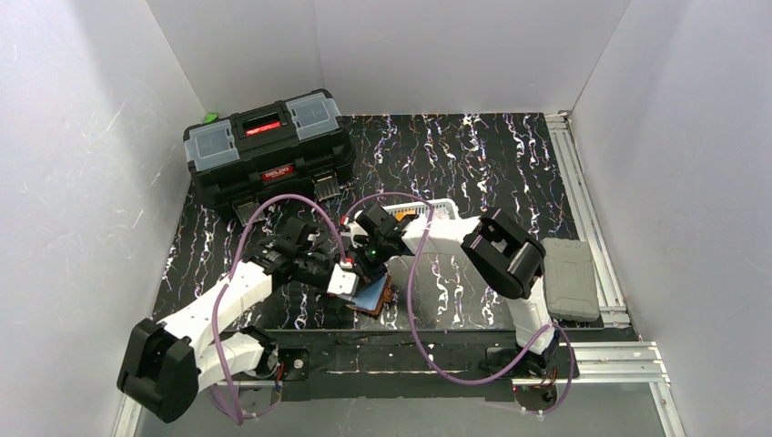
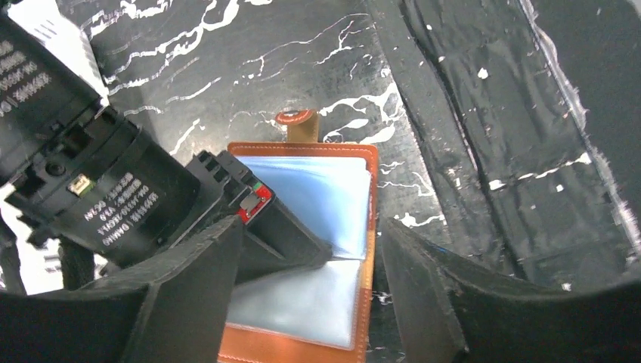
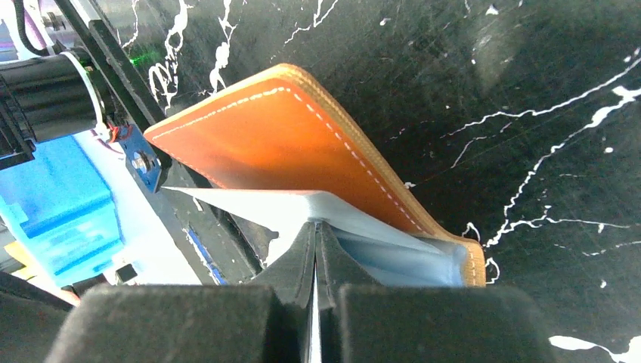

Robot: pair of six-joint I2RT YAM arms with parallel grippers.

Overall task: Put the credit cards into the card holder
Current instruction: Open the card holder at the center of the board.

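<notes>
Card holder lying open on the counter near its front edge, both my arms over it.
From above, my left fingers and right fingers meet right over the holder. My left wrist view shows the left fingers spread wide, holding nothing, with the brown holder and its clear sleeves below the gap. My right wrist view shows the right fingers closed tight, pinching a pale sleeve leaf, with the leather cover tilted up.
</notes>
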